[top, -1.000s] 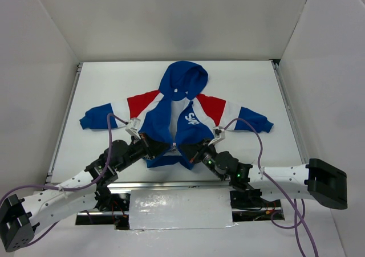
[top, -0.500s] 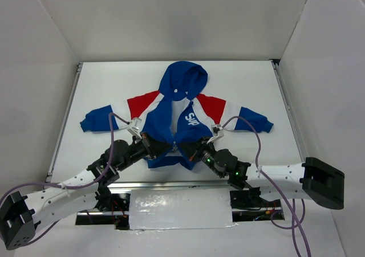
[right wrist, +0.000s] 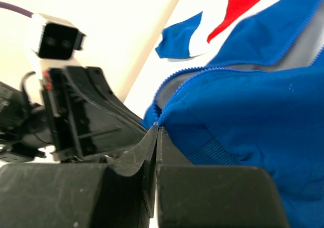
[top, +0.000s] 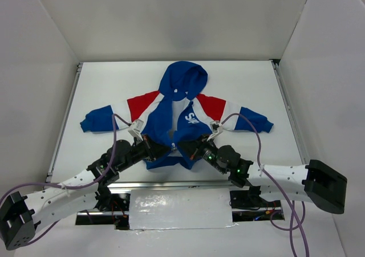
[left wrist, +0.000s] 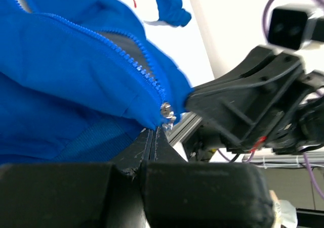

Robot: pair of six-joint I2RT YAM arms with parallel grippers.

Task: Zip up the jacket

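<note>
The left gripper [left wrist: 153,136] has its flat black fingers pressed together with only a hairline seam between them, pinching the bottom corner of the jacket [left wrist: 66,71] right under a small silvery metal zipper piece [left wrist: 166,111]. From that piece a row of blue plastic zipper teeth [left wrist: 129,61] runs up the edge of the front panel, which gapes to show grey lining behind it.

The right gripper [right wrist: 157,131] is likewise closed tight, its tips nipping the lower corner of the other front panel where the ribbed hem band [right wrist: 212,152] meets the smooth royal blue cloth. The two grippers face each other almost tip to tip across the bottom of the zipper, each with the other's boxy white wrist camera [right wrist: 54,38] in sight.

From above, the jacket lies face up on the white table [top: 114,86], its hem bunched and drawn towards the arms at the near edge. The front is open in a narrow V up to the rounded blue hood [top: 183,77], which points at the far wall. The sleeves [top: 100,119] spread flat to either side, banded red and white at the shoulders and ending in gathered blue cuffs.

Bare table lies on either side of the hood and outside both cuffs. Loose purple cables [top: 111,131] arc over each forearm, and plain white walls [top: 171,23] close in the far and side edges.
</note>
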